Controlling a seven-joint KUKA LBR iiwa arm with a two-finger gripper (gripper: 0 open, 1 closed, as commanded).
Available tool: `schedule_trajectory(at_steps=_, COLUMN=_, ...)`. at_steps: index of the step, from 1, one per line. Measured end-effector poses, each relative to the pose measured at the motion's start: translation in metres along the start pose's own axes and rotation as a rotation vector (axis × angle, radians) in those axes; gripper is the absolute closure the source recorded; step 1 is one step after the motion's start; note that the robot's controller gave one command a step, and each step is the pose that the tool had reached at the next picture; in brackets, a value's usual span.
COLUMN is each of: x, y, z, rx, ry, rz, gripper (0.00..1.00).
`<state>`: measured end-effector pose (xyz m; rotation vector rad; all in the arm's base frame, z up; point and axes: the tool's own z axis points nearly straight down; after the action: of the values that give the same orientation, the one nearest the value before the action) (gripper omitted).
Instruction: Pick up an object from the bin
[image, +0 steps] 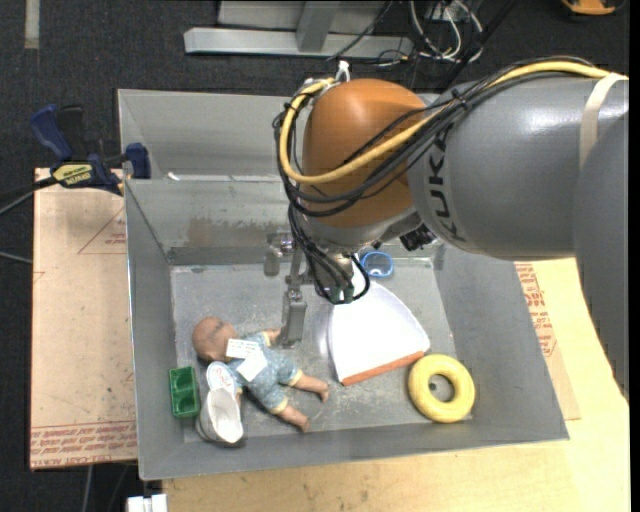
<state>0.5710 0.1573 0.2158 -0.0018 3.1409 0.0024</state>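
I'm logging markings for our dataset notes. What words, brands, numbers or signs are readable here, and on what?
"KUKA": on the grey arm, running down its casing.
White tag on the doll: any print is too small to read.
Nothing else in the bin carries readable text.

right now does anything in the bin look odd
Nothing looks spilled or damaged. The baby doll lies sprawled at the lower left, a white shoe against it; the end effector hangs close by its shoulder.
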Motion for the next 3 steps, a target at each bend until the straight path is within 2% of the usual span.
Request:
schedule_trajectory(at_steps=1, x=0.022, y=-0.03, z=0.035, rx=-0.002, ry=-0.004, rz=-0.059, gripper=0.0)
schedule_trajectory(at_steps=2, x=0.034, y=-0.035, z=0.095, rx=0.001, ry=-0.003, rz=-0.199, gripper=0.0)
schedule_trajectory(at_steps=3, x=0.02, y=-0.029, z=0.142, rx=-0.005, ry=-0.019, rz=-0.413, gripper=1.0)
